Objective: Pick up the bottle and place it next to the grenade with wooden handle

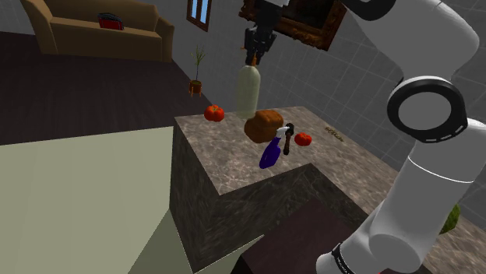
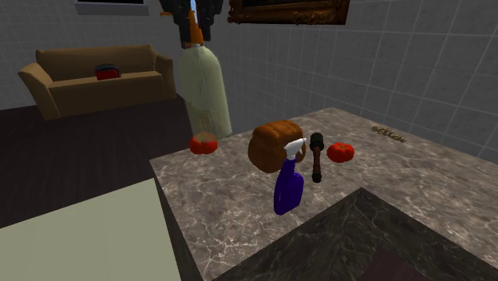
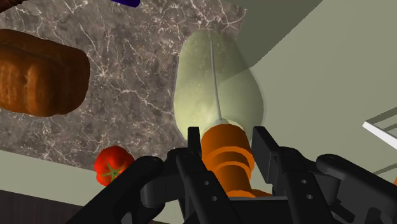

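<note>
Bottle (image 3: 216, 83), neck half-hidden, in gripper (image 3: 228, 139)

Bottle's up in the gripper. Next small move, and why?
Probably carry it sideways toward the grenade at this height. The gripper is shut on the orange neck of the bottle, which hangs clear above the edge of the counter near a tomato; the grenade lies further in, beside the bread and spray bottle.
</note>
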Controlling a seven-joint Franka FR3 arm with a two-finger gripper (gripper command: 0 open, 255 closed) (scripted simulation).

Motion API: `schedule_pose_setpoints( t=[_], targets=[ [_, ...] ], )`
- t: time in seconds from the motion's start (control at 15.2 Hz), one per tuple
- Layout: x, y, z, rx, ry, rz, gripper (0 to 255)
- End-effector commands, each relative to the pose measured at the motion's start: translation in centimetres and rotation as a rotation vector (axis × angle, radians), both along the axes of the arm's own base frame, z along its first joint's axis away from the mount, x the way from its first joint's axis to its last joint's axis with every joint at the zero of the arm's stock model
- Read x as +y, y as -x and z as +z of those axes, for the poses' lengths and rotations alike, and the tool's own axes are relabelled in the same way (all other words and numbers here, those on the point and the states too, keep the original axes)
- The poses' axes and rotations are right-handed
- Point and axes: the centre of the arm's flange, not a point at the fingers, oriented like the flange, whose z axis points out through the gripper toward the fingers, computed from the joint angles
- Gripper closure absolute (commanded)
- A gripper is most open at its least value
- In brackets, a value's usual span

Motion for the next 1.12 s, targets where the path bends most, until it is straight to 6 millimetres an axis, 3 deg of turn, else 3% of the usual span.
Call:
schedule_pose_setpoints(
  t=[0.0, 1.06],
  targets=[
    [-2.4, 0.5, -0.6, 0.0, 0.0, 0.0, 255],
    [-22.2, 5.3, -6.1, 0.0, 0.0, 0.0, 255]
  ],
)
